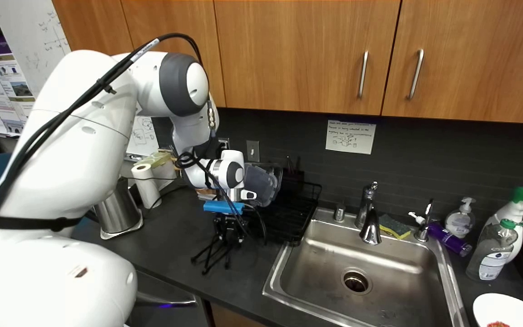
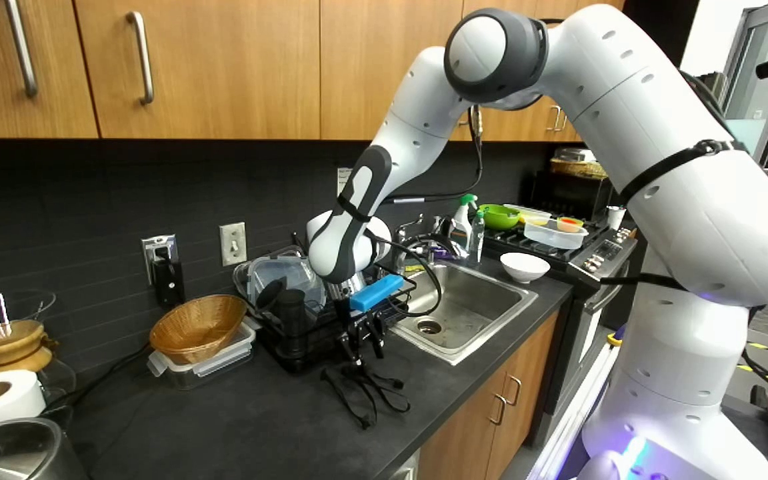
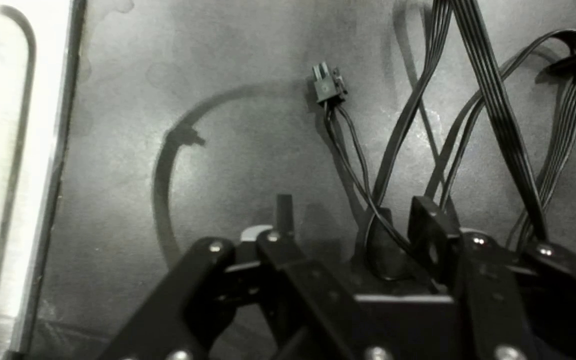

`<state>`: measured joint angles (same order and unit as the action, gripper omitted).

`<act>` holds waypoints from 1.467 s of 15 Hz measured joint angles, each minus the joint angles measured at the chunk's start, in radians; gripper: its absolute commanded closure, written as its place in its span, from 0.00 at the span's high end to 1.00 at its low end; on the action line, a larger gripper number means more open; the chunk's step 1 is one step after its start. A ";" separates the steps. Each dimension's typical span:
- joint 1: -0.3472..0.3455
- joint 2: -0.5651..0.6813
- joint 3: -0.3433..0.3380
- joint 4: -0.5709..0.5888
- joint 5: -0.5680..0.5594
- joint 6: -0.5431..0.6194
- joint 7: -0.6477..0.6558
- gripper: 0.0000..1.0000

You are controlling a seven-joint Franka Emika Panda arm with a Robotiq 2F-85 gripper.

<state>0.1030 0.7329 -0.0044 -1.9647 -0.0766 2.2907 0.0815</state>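
Tool (image 3: 355,225): fingers stand apart, pointing down, clamped on nothing that I can see. Strands of the black cables (image 3: 499,100) cross the gap; I cannot tell whether they touch a finger. Their ends spread over the surface (image 2: 237,427) just below, near the sink (image 3: 48,150).

Risks, my judgement: closing here could catch only the thin wires (image 3: 365,187) behind the connector (image 3: 327,89), since the strands lie uneven and crossed; a partial pinch could slip or drag the rest into a tangle. Going lower risks scraping the surface. Swinging sideways, the trailing wiring loop (image 2: 439,292) could snag the dish rack (image 1: 291,218).

Pose: arm (image 2: 651,100) with elbow high, forearm slanting down, wrist low near the dish rack.
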 measured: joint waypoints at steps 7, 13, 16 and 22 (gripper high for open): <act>0.003 0.008 0.000 0.011 -0.003 -0.020 -0.011 0.38; 0.015 0.026 0.000 0.033 -0.011 -0.061 -0.012 0.38; 0.018 0.033 0.000 0.035 -0.020 -0.062 -0.013 0.44; 0.018 0.038 0.000 0.036 -0.020 -0.062 -0.016 0.00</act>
<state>0.1207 0.7713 -0.0042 -1.9285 -0.0967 2.2283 0.0658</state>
